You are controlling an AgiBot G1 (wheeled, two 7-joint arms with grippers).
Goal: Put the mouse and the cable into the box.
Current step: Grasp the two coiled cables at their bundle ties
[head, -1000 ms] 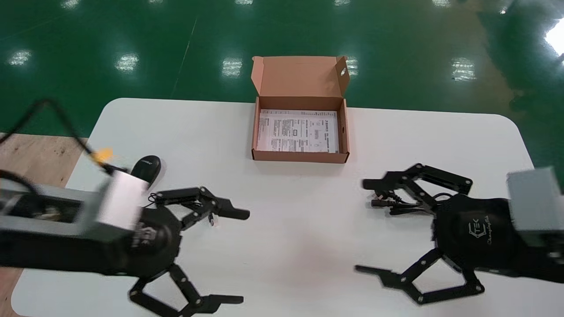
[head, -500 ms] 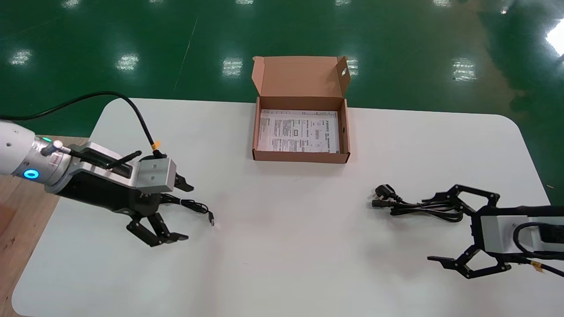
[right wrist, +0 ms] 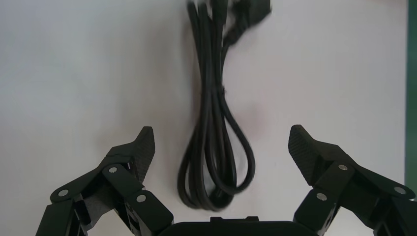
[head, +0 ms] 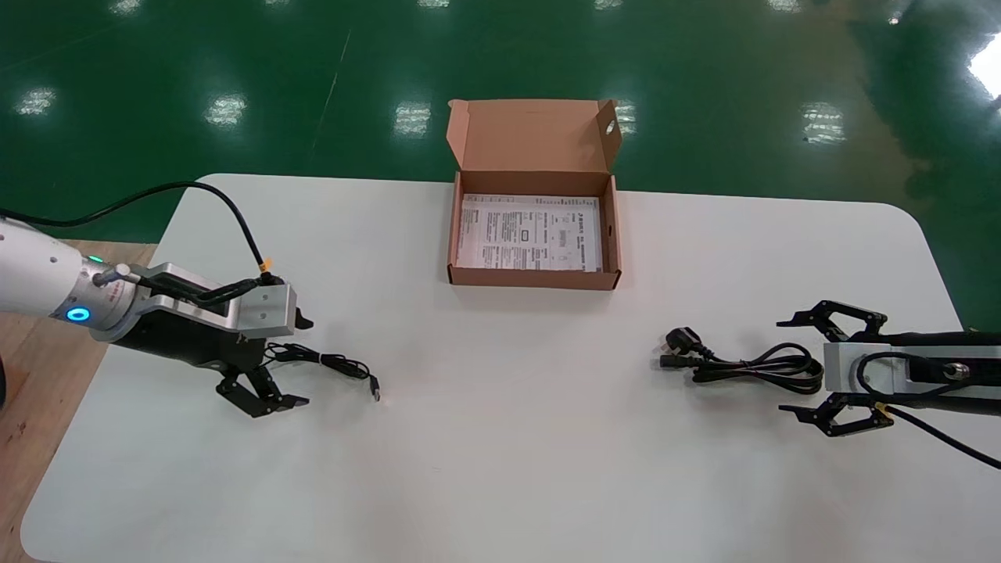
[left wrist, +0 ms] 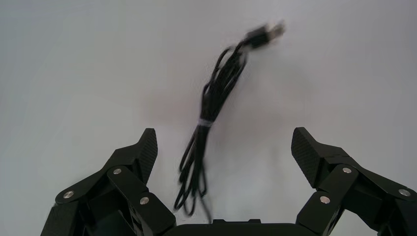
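You're hovering left gripper point(head: 306, 361) over thin black mouse cord point(head: 328, 360), right gripper point(head: 783, 366) straddling coiled black power cable point(head: 735, 365), both jaws spread wide; closing comes next.

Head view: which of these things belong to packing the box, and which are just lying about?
Job:
- box, open
- power cable, straddled by the open right end effector
- thin black cable, straddled by the open left end effector
- mouse: does not show

Lying about:
- printed sheet, inside the box
- table
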